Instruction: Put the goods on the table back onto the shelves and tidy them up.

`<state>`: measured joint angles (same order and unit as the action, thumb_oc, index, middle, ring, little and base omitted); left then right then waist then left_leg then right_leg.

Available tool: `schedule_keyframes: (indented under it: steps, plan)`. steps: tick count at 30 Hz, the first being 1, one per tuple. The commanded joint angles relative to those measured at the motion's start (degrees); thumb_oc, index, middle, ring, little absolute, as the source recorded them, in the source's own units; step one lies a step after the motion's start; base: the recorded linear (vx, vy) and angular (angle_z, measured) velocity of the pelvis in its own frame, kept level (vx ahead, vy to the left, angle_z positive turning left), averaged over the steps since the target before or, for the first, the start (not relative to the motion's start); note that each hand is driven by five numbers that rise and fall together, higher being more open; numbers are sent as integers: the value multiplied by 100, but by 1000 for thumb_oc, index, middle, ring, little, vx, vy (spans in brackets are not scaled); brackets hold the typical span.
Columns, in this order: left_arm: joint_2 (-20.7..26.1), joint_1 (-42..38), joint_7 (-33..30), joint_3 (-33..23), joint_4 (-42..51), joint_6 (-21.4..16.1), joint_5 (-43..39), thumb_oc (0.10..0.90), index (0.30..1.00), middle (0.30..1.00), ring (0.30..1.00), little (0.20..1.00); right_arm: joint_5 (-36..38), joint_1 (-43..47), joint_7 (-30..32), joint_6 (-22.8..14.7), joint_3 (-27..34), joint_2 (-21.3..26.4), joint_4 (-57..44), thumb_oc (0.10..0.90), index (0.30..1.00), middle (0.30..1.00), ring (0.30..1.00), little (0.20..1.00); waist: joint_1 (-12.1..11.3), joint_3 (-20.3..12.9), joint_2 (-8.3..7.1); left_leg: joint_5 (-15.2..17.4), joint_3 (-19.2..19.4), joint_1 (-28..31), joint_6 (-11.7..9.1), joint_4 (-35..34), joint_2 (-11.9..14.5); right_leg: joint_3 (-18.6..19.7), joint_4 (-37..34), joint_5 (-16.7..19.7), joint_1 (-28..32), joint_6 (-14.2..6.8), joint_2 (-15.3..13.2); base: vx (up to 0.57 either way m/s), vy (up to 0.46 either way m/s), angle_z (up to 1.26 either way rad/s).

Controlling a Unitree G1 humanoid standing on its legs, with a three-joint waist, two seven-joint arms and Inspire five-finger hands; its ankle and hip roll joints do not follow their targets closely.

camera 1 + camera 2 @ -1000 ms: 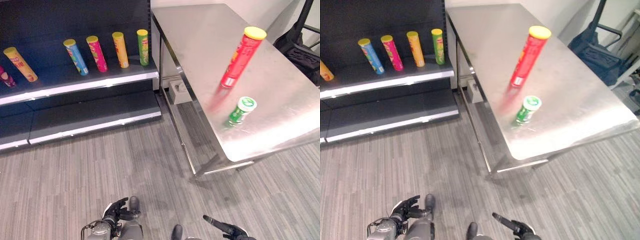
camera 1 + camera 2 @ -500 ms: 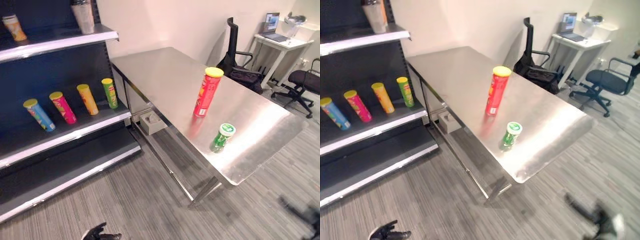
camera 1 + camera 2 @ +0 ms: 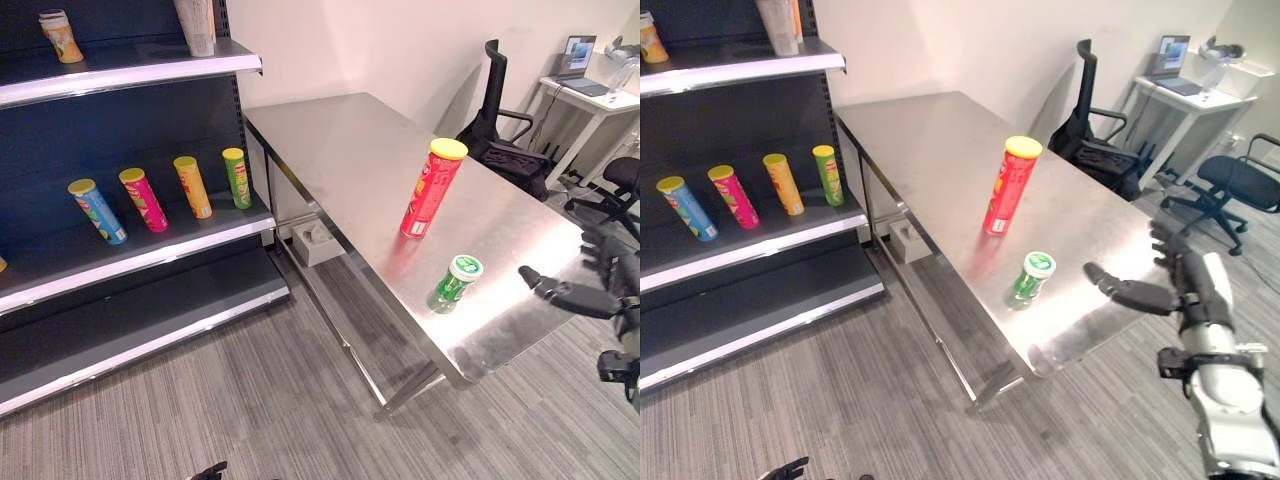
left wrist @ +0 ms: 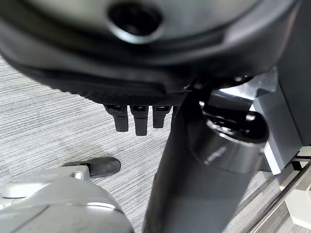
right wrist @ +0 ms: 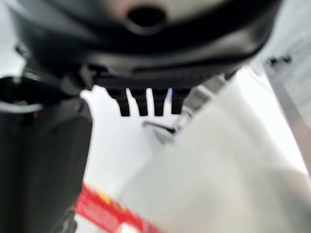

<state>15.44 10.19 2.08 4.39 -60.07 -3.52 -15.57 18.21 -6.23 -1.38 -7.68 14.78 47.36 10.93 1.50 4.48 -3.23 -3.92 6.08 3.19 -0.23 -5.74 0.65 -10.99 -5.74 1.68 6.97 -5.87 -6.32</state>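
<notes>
A tall red can [image 3: 432, 188] and a short green can [image 3: 455, 283] are being carried by the steel bench [image 3: 350, 150]. The right robot hand [image 3: 1175, 288] is being held wide beside the green can, holding nothing.

The right hand [image 3: 1188, 285] is presenting a dark, matte casing with slim, segmented fingers [image 3: 1127, 293]. Behind it, a dark band is encircling the wrist, and the forearm is showing a smooth silver-grey shell. In its own wrist view, the left hand [image 4: 146, 58] is appearing as a black, rounded housing with a circular recess, a row of blunt, square-tipped fingers [image 4: 141, 121], and a thick, glossy, cylindrical thumb [image 4: 218, 160].
</notes>
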Motion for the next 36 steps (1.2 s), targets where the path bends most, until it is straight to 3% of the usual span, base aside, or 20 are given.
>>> schedule_keyframes:
  steps: [1, 12, 20, 21, 22, 23, 24, 36]
  plan:
    - [136, -414, 84, -1, 22, -215, 62, 800, 900, 900, 900, 900, 51, 663, 5, -331, 356, 608, -85, 800, 900, 900, 900, 900, -222, 19, 8, 462, 202, 342, -354, 74, 343, -104, 76, 63, -46, -311, -84, 6, -25, 7]
    - [170, -260, 51, -17, 74, -217, 171, 800, 900, 900, 900, 900, -577, 1055, 43, -245, -373, 592, 146, 800, 900, 900, 900, 900, -405, 51, 54, 363, 66, 251, -391, 74, 362, -332, 74, 32, -13, -273, -72, 4, -34, 11]
    - [196, -245, -12, -43, 87, -229, 200, 800, 900, 900, 900, 900, -760, 1181, 269, -280, -448, 430, 299, 800, 900, 900, 900, 900, -467, 63, 69, 323, -14, 175, -402, 74, 363, -442, 74, 32, -24, -261, -72, -2, -25, 10]
    - [187, -234, -23, -37, 113, -235, 216, 800, 900, 900, 900, 900, -826, 1209, 325, -292, -462, 365, 301, 734, 801, 801, 801, 801, -493, 60, 83, 324, -31, 173, -405, 74, 366, -467, 74, 22, -9, -258, -72, 0, -9, 6]
    - [188, -232, -23, -39, 116, -233, 216, 800, 900, 900, 900, 900, -829, 1211, 328, -291, -465, 362, 300, 734, 801, 801, 801, 801, -488, 61, 82, 323, -35, 173, -405, 74, 366, -471, 74, 21, -7, -258, -72, 6, -19, 4]
    - [185, -216, -50, -49, 117, -234, 237, 800, 900, 900, 900, 900, -925, 1230, 437, -304, -443, 283, 332, 427, 340, 340, 340, 340, -515, 48, 86, 326, -60, 173, -402, 74, 363, -496, 74, 8, 11, -255, -73, 0, 0, 0]
    - [191, -212, -53, -60, 129, -237, 237, 800, 900, 900, 900, 900, -967, 1220, 457, -301, -422, 265, 314, 400, 300, 300, 300, 300, -517, 48, 87, 327, -63, 175, -401, 74, 365, -512, 74, 4, 16, -257, -73, 0, 0, 0]
    - [183, -199, -53, -136, 153, -221, 317, 800, 900, 900, 900, 900, -890, 1042, 569, -341, 50, 166, -76, 400, 300, 300, 300, 300, -486, 13, 53, 382, -66, 226, -396, 74, 379, -519, 74, -35, 47, -243, -55, 0, 0, 0]
